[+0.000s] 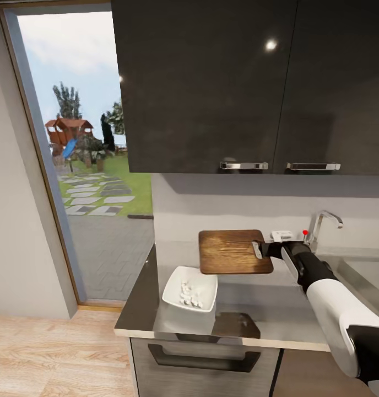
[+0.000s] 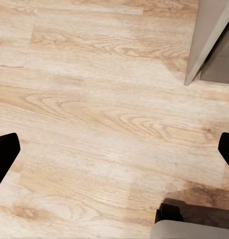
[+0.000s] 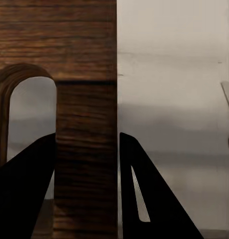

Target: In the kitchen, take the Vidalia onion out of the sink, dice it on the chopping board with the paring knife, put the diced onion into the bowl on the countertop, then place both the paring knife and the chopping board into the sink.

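Note:
My right gripper (image 1: 260,249) is shut on the short, handle-hole end of the dark brown chopping board (image 1: 233,252), which hangs level above the countertop (image 1: 142,309) and casts a shadow near the front edge. The right wrist view has both fingers of the gripper (image 3: 87,135) clamped on the board's (image 3: 84,50) rim beside the hole. Below and left of the board stands the white square bowl (image 1: 173,286) holding the diced onion (image 1: 189,295). The sink (image 1: 371,275) lies to the right, under its chrome tap (image 1: 321,223). The paring knife is out of view. My left gripper (image 2: 114,152) hangs open over wood floor.
Dark wall cabinets (image 1: 250,82) hang low above the counter. A glass doorway (image 1: 85,165) to a garden is at the left, with wood floor (image 1: 52,353) below it. A drawer handle (image 1: 203,361) sits under the countertop edge. A white wall socket (image 1: 281,235) is beside the tap.

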Controlling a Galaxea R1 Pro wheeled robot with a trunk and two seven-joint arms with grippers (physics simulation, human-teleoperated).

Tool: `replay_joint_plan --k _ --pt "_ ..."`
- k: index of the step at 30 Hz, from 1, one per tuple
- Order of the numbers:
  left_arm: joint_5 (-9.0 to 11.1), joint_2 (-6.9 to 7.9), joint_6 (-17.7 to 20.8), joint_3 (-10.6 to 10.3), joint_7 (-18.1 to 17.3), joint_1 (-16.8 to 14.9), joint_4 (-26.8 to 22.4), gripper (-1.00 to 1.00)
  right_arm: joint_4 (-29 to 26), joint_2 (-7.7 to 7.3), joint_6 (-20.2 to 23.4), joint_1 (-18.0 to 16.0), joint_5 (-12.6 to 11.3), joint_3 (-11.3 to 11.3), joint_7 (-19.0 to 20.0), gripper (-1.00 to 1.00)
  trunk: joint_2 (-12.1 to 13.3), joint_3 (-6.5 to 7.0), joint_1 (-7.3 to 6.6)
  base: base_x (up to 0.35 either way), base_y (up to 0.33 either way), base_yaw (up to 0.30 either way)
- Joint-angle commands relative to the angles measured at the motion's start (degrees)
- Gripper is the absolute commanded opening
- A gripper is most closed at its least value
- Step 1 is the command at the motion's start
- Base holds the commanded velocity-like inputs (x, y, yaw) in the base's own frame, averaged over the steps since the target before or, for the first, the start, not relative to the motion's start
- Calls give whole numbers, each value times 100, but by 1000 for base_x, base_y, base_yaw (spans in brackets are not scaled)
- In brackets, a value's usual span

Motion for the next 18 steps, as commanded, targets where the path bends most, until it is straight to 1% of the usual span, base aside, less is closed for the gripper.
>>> replay_joint_plan --k 1,5,7,14,18 --pt "39 -6 -36 -48 1 -6 19 100 -6 -11 22 0 20 -16 31 -100 -3 -2 2 0 0 0" --pt "39 -8 -45 -48 1 -6 19 100 40 -22 -88 0 17 -15 10 -100 -3 -2 2 0 -5 0" --pt "39 -8 -46 -48 1 -6 19 100 57 -19 -130 0 18 -15 2 -100 -3 -2 2 0 -150 0" --pt "39 -16 -44 -48 -1 -6 19 100 199 -29 -149 0 21 -36 -3 -100 -3 -2 2 0 -289 0" --pt "39 -17 -44 -48 1 -6 19 100 234 -31 -151 0 21 -41 -75 -100 -3 -2 2 0 -315 0"
